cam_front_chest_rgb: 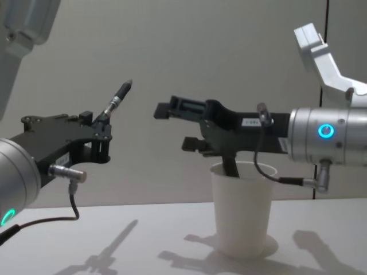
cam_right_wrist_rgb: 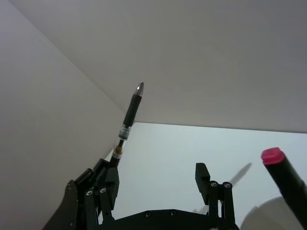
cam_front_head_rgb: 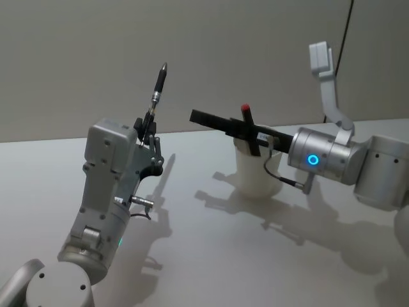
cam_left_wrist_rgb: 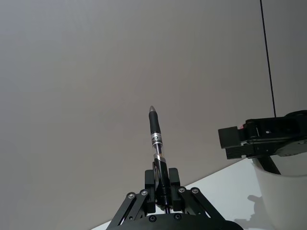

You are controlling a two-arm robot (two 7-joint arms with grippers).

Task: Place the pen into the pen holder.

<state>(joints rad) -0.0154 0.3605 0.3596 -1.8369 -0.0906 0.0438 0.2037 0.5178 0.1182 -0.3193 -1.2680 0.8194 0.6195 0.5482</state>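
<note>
The left hand (cam_front_head_rgb: 147, 126) grasps the pen (cam_front_head_rgb: 158, 86) by its lower end, tip up, well left of the pen holder (cam_front_head_rgb: 257, 179). Best hold it still for the open right hand (cam_front_chest_rgb: 172, 127) to take.

The right hand (cam_right_wrist_rgb: 156, 179), its fingers (cam_right_wrist_rgb: 211, 184) standing apart, points over the pale desk (cam_right_wrist_rgb: 163, 143) toward a black pen (cam_right_wrist_rgb: 129, 115) tilted silver tip up in the left hand, with a red-capped marker (cam_right_wrist_rgb: 285, 175) close by.
</note>
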